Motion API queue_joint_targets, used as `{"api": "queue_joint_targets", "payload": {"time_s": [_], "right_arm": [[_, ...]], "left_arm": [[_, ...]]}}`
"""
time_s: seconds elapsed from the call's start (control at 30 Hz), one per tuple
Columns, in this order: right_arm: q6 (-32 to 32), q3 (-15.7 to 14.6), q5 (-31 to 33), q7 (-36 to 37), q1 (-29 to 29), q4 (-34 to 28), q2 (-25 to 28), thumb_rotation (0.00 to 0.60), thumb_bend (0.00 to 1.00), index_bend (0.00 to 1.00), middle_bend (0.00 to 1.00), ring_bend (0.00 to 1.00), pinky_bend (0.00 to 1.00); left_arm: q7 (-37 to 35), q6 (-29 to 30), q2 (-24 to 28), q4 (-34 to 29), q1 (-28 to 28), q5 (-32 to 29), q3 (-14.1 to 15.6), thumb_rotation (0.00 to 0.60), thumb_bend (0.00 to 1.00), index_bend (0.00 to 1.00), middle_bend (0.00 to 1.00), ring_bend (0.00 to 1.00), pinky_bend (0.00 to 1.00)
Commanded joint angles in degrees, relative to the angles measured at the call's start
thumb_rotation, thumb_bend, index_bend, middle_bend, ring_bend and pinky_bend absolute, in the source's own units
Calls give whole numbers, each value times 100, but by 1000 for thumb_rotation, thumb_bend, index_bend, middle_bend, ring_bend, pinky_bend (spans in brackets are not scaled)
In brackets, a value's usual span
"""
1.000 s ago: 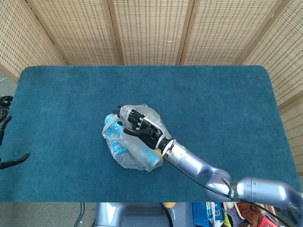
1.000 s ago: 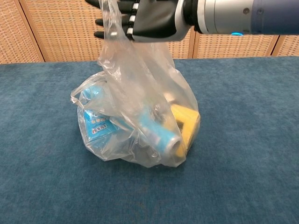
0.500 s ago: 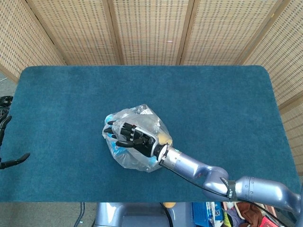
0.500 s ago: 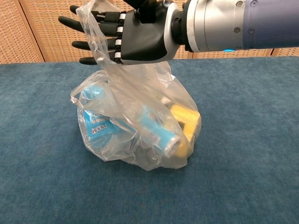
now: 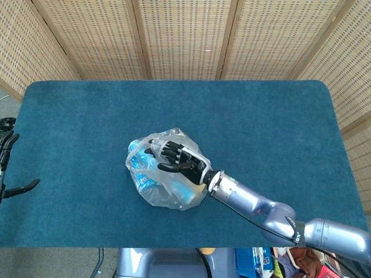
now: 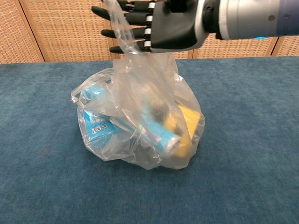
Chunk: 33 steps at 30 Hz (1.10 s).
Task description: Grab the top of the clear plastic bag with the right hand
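The blue carpeted table [image 5: 87, 116] fills most of the head view, and behind it stand woven rattan screen panels [image 5: 185, 35] in wooden frames. One clear plastic bag [image 6: 140, 126] sits near the middle of the table, a little toward the robot's side, its body bulging on the cloth and its top drawn up into a loose neck.

Compared with half a second ago, the right hand [image 6: 159, 25] has shifted toward the robot's right and slightly higher in the chest view, but its fingertips still reach out past the bag's neck to the left. In the head view the same hand [image 5: 179, 160] is still over the bag. The bag's neck has followed and stands straighter; the bulk below has barely moved.

The right hand's fingers are stretched out nearly straight and spread apart, pointing to the left of the chest view. The film of the bag's top lies against their front, but whether the thumb pinches it from behind cannot be told.

Inside the bag there is one light blue cylinder-shaped can [image 6: 161, 133] lying on its side, one yellow block-like item [image 6: 189, 126] at the right, and one blue and white packet [image 6: 96, 123] at the left; other contents are too blurred by the film to count.

At the left edge of the head view the left hand [image 5: 8, 168] shows only as dark fingers off the table's side, apparently apart and holding nothing.
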Motion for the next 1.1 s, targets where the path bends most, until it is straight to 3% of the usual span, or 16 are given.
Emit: {"api": "queue_joint_targets", "payload": {"time_s": [0.03, 0.2, 0.43, 0.77, 1.1], "right_arm": [[-87, 78, -110, 52, -166, -52, 135, 600, 241, 222, 305, 139, 0], [-185, 211, -260, 221, -362, -58, 201, 600, 244, 222, 305, 139, 0], [-293, 411, -430, 381, -495, -61, 290, 600, 251, 222, 306, 139, 0], [-403, 544, -556, 539, -581, -49, 330, 600, 256, 222, 305, 139, 0], [-441, 602, -634, 640, -633, 59, 315, 600, 259, 222, 305, 139, 0]], "left_arm": [[-617, -29, -509, 1398, -539, 702, -68, 600, 168, 0, 0, 0, 0], [-1200, -85, -1100, 2828, -1081, 1269, 76, 600, 181, 0, 0, 0, 0], [-1936, 157, -2072, 4525, -1559, 1555, 197, 600, 184, 0, 0, 0, 0], [-2568, 304, -3338, 6051, -2108, 1540, 259, 600, 193, 13, 0, 0, 0], [-2579, 75, -4184, 6829, -2553, 1443, 403, 600, 200, 34, 0, 0, 0]]}}
